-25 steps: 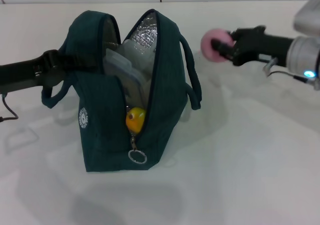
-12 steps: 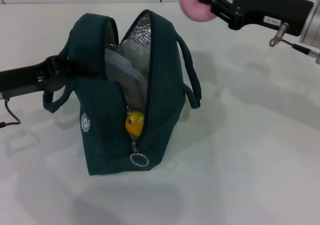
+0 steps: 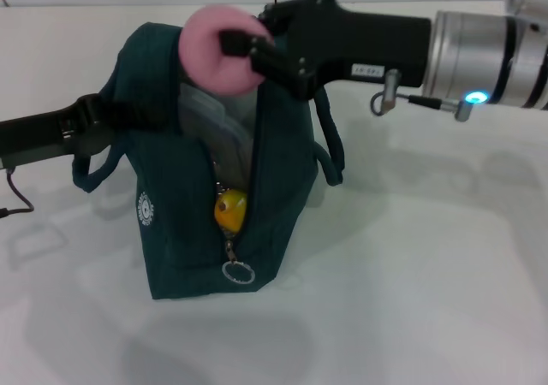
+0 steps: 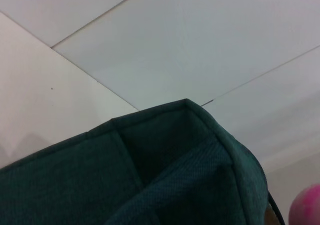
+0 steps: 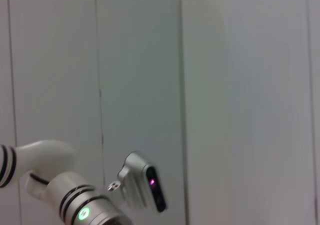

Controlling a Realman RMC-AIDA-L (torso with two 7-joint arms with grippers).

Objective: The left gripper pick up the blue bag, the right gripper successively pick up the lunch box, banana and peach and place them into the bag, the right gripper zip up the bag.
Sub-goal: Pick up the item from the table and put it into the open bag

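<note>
Your right hand (image 3: 244,44) enters from the upper right of the frame, clenched on the peach (image 3: 218,47), which hangs just above the open mouth of the blue bag (image 3: 184,222) at centre left. Your left hand (image 3: 137,115) reaches in from the left edge and grips the bag's near wall, holding the opening apart. The lunch box (image 3: 210,115) stands upright inside, and the banana pokes its tip through the unzipped end above the ring pull (image 3: 235,271). The bag sits on the white worktop (image 3: 411,274). The risk, as I judge it: the packed lunch box leaves a narrow gap, so a peach released off-centre could roll off the rim onto the worktop.
</note>
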